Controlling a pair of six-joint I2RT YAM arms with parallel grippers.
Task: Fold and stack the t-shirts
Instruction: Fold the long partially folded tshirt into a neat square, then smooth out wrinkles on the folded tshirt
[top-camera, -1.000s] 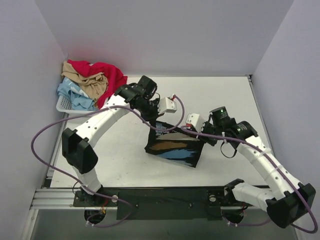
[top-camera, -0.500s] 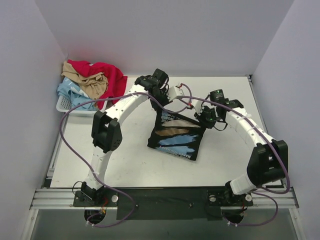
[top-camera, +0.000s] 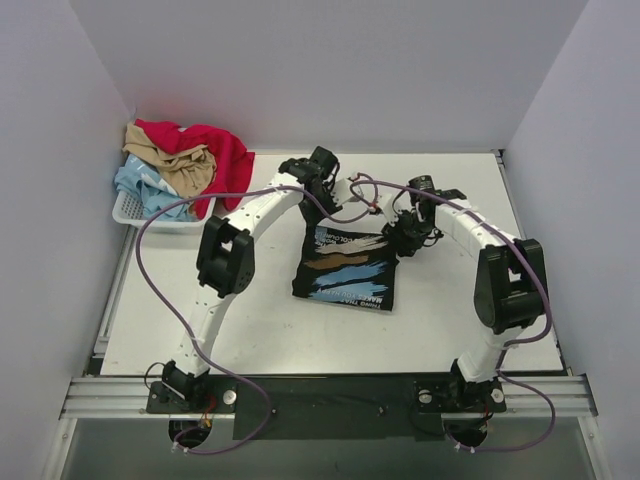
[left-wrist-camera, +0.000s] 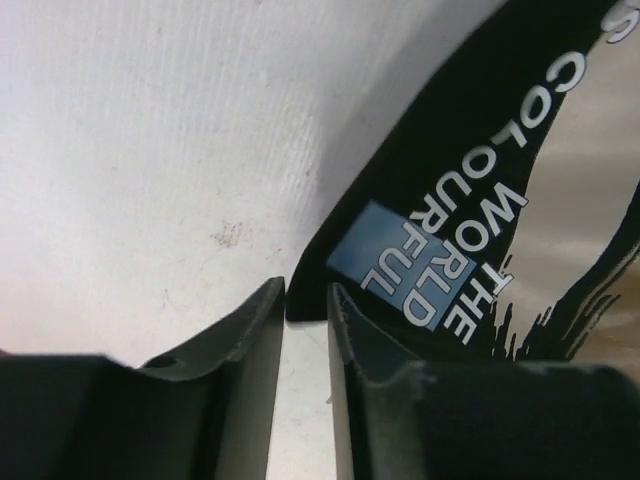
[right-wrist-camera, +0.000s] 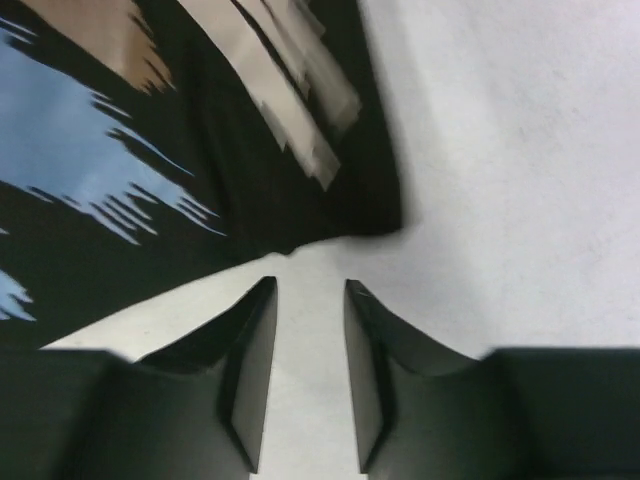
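Left claw (left-wrist-camera: 306, 300), right claw (right-wrist-camera: 308, 290) slightly spread, empty; left wrist reads black t-shirt (left-wrist-camera: 430, 170) lettering.

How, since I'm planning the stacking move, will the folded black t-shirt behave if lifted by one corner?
Probably floppy: the black t-shirt lies in flat, soft folds, so a one-corner lift would likely undo them. It looks thin, so likely light. Pushed, it may bunch rather than slide on the table.
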